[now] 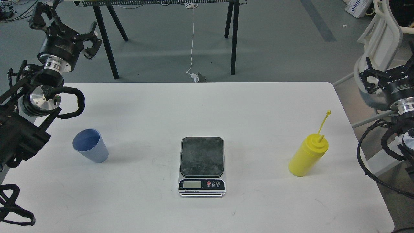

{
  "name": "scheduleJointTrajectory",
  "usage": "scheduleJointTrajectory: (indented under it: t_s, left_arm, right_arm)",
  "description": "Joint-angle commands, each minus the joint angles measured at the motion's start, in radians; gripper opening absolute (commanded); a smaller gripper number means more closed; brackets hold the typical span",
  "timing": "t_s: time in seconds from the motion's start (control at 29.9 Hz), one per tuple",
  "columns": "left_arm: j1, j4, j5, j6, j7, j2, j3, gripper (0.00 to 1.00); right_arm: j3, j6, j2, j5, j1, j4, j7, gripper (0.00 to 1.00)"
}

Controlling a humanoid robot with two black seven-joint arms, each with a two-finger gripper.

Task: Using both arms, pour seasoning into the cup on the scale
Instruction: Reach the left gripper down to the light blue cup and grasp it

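The pale blue cup (pixel 91 146) stands upright on the left of the white table (pixel 200 106), apart from the scale. The scale (pixel 201 161) lies at the table's middle with nothing on its dark platform. To the right stands the yellow seasoning bottle (pixel 307 157), upright, its cap strap sticking up and its nozzle uncapped. My left gripper (pixel 64 27) hangs high over the far left corner, well behind the cup, fingers spread and empty. My right gripper (pixel 386 72) is off the table's right edge, behind the bottle, also spread and empty.
Black trestle legs (pixel 106 42) and a white cable (pixel 192 38) are on the floor beyond the table's far edge. A white chair frame (pixel 381 35) stands at the back right, close to my right arm.
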Motion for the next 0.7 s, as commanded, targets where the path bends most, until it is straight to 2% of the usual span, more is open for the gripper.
scheduleJointTrajectory:
  t_s: [0.0, 0.23, 0.43, 0.67]
  left_arm:
    - [-0.001, 0.000, 0.005, 0.009, -0.009, -0.001, 0.012, 1.00]
    - [0.002, -0.050, 0.000, 0.001, -0.006, 0.024, 0.003, 1.00]
    - [0.092, -0.256, 0.037, -0.036, -0.004, 0.191, 0.021, 1.00]
    - [0.182, -0.403, 0.480, -0.026, -0.009, 0.418, 0.072, 1.00]
  right_arm:
    - [-0.003, 0.000, 0.000, 0.000, 0.000, 0.000, 0.002, 1.00]
    - [0.003, 0.000, 0.002, 0.001, -0.011, 0.007, 0.004, 1.00]
    - [0.013, 0.000, 0.005, 0.004, -0.060, 0.017, 0.007, 1.00]
    - [0.080, 0.000, 0.005, 0.005, -0.138, 0.021, 0.007, 1.00]
